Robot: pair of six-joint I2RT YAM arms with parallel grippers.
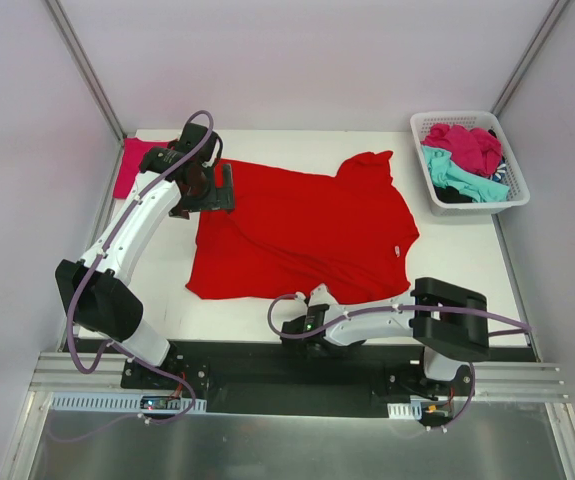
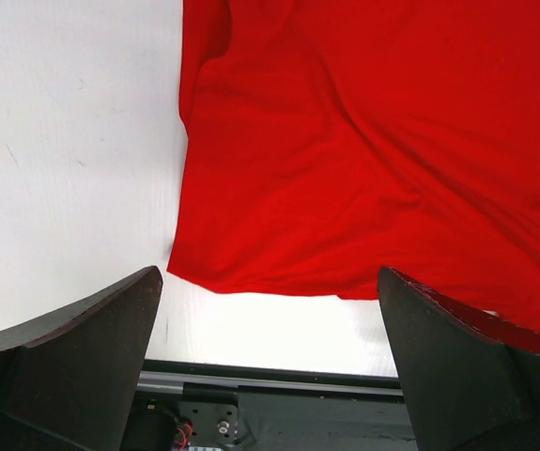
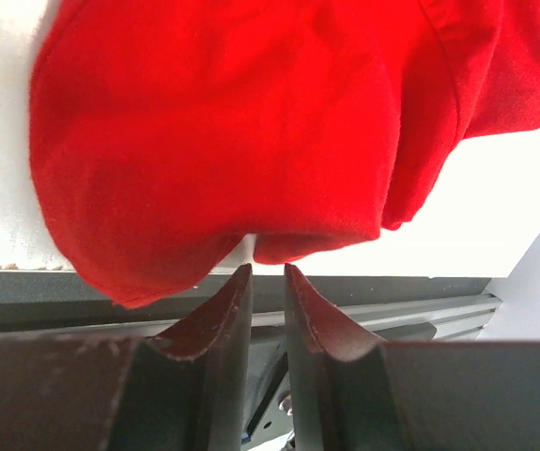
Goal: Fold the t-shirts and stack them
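The left gripper (image 1: 217,188) gapes wide and empty at nine o'clock of the red t-shirt (image 1: 307,225). The right gripper (image 3: 268,271), at its six o'clock hem, is nearly closed, hold unclear.

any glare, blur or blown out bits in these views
Top external: even soft light, sharp, shadows faint; the red t-shirt is so saturated its folds barely read. Left wrist: the table is near washed-out white, the left hand dark at the frame's bottom. Right wrist: cloth nap crisp, the right hand dark, the table bright at right.
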